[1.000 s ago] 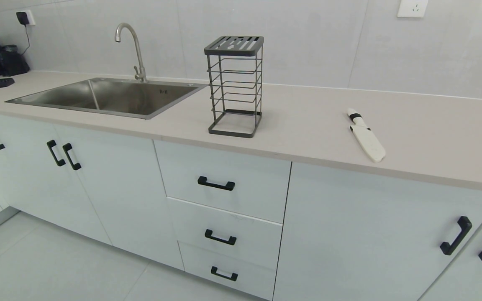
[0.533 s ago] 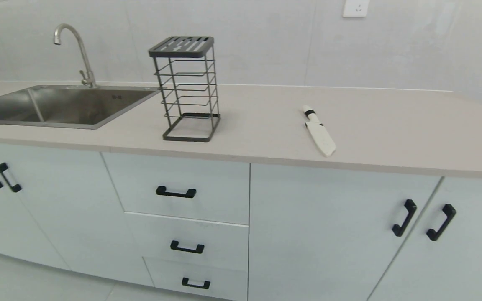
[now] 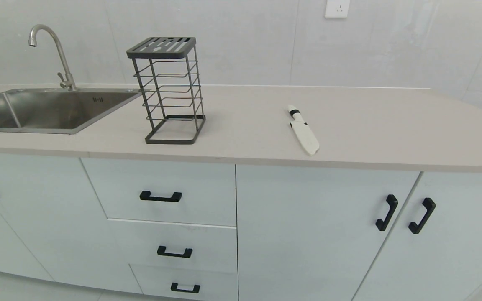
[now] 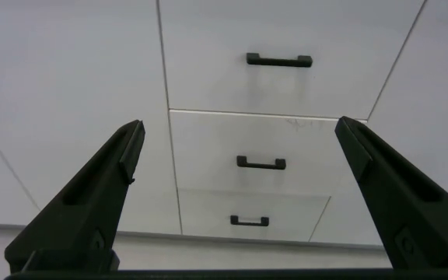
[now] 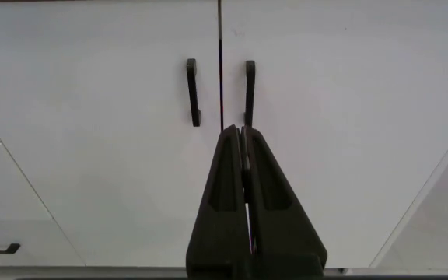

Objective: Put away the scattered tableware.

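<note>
A white knife (image 3: pixel 304 131) with a black band on its handle lies flat on the beige countertop (image 3: pixel 245 125), right of centre, its blade tip near the front edge. A black wire knife rack (image 3: pixel 167 90) with a slotted top stands upright to the knife's left. My left gripper (image 4: pixel 239 136) is open, its two dark fingers spread wide, facing the white drawer fronts (image 4: pixel 274 163) below the counter. My right gripper (image 5: pixel 243 136) is shut with nothing in it, facing the cabinet doors (image 5: pixel 220 93).
A steel sink (image 3: pixel 52 108) with a curved faucet (image 3: pixel 55 54) is set into the counter at the left. White drawers with black handles (image 3: pixel 160 196) and cabinet doors (image 3: pixel 404 215) lie below. A wall socket (image 3: pixel 337 8) is on the tiled wall.
The head camera has swung to the right, so sink, rack and knife all sit further left in the picture. The things themselves have not moved on the counter.
</note>
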{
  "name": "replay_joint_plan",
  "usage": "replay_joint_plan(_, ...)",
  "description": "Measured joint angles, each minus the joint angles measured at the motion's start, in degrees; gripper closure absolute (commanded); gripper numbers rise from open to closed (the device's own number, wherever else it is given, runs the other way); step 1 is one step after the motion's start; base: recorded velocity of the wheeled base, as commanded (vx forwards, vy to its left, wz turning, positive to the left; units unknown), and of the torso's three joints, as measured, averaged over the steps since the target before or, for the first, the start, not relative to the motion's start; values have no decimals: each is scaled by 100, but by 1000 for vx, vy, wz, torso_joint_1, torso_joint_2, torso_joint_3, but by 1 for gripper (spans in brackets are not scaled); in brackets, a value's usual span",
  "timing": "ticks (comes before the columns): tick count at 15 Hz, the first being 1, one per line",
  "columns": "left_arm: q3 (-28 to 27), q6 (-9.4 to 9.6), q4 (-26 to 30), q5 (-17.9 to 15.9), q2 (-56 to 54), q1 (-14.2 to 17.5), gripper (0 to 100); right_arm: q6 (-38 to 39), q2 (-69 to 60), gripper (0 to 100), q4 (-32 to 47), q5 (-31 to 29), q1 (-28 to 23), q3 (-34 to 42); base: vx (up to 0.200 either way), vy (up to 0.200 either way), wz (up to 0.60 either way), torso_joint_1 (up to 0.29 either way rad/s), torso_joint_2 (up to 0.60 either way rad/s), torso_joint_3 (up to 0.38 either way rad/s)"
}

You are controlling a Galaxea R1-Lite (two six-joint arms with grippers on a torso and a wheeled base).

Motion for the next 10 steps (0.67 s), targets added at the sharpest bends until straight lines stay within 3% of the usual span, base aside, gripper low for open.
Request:
replay_joint_plan(3,0,0,0,-2,0,-2,0,1,0,100,-6,-1,-5,0,0,0,0,0,0,0)
replay_joint_plan(9,0,-18,-5,9,0,2,0,0,5,100,11,-4,0,0,0,-200,0,2,-1,2)
replay_joint_plan(10,0,-18,0,11,0,0,0,0,5,100,-2,-1,0,0,0,0,0,0,0,0)
